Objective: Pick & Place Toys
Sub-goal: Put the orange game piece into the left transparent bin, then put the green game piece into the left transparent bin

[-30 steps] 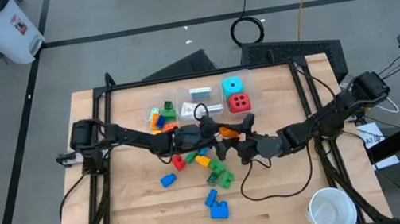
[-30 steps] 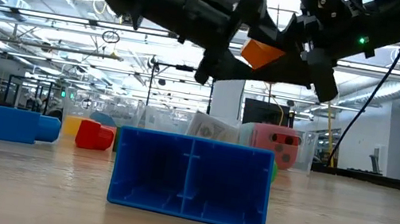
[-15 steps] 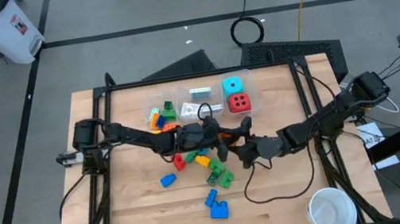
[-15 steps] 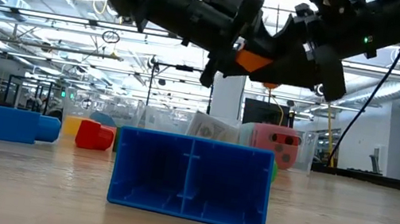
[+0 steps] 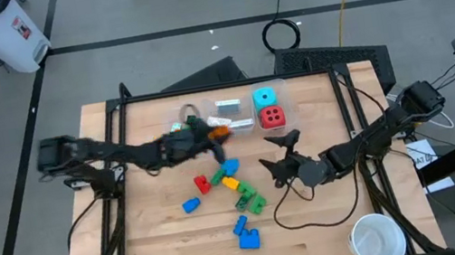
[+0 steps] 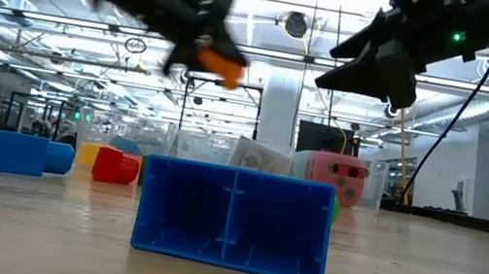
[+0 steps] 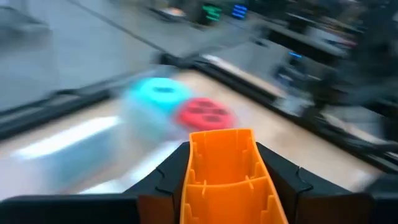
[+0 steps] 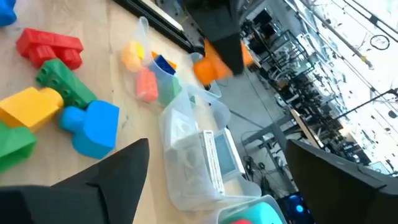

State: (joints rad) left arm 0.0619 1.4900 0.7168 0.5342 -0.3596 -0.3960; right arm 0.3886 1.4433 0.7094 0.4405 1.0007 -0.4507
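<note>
My left gripper [image 5: 213, 133] is shut on an orange brick [image 5: 221, 131], which is in the air by the clear bins [image 5: 235, 115] at the table's far side. The brick also shows in the low view [image 6: 218, 62] and the right wrist view [image 8: 213, 65]. One bin holds bricks, one white cards [image 5: 227, 106], and one a cyan die [image 5: 265, 98] and a red die [image 5: 273, 117]. Loose red, blue, yellow and green bricks [image 5: 230, 183] lie on the table. My right gripper [image 5: 272, 155] stands open and holds nothing, right of the loose bricks. My left gripper pinches the orange brick by its two long sides [image 7: 190, 186] between its two fingers. The fingers come nearly level from the table's left and lie along the brick. The brick's far end sticks out past the fingertips. It is lifted clear of the table.
A large blue brick [image 6: 232, 217] lies near the table's front, with another blue brick [image 5: 190, 205] to its left. A white cup [image 5: 378, 239] stands at the near right corner. A black cable [image 5: 315, 214] loops over the wood below my right arm.
Both grippers met over the table's middle at the orange brick. My left gripper shut on it and my right gripper opened and let go. My left gripper then drew back toward the table's left and far side with the brick, ending by the bins.
</note>
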